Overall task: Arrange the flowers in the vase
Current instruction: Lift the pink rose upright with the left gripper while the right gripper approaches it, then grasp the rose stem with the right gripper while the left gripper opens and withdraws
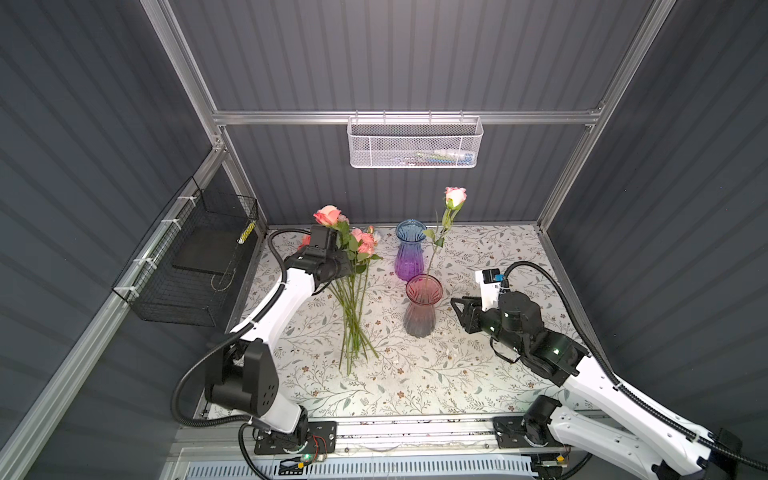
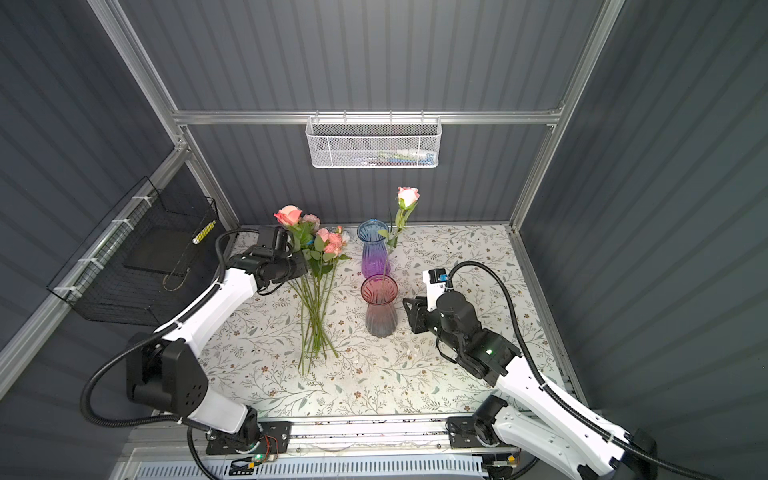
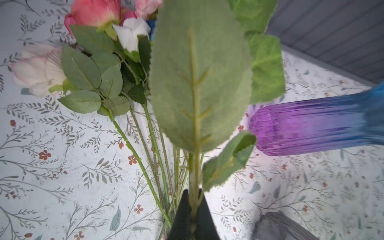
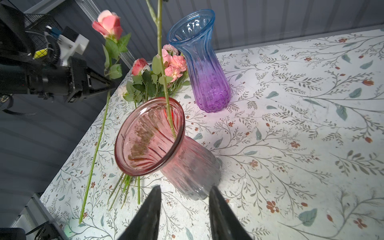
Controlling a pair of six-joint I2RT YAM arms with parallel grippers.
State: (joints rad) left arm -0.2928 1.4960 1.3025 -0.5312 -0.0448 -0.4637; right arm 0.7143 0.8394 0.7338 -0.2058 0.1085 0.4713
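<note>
Pinches the stem of a coral rose (image 4: 108, 25) tight in the left gripper (image 3: 193, 193), upright over the rose bunch (image 1: 353, 316) lying left of the vases. Holds the right gripper (image 4: 185, 189) half open and empty, just right of the pink vase (image 1: 422, 307), with one pink-white rose (image 1: 456, 196) standing inside and a blue-purple vase (image 1: 409, 249) just beyond.

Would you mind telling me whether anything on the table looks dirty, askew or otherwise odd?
The pink vase has a brownish patch in the right wrist view, but that is just the bunch's stems seen through the glass. Its single rose leans against the rim, tilted rather than upright.
</note>
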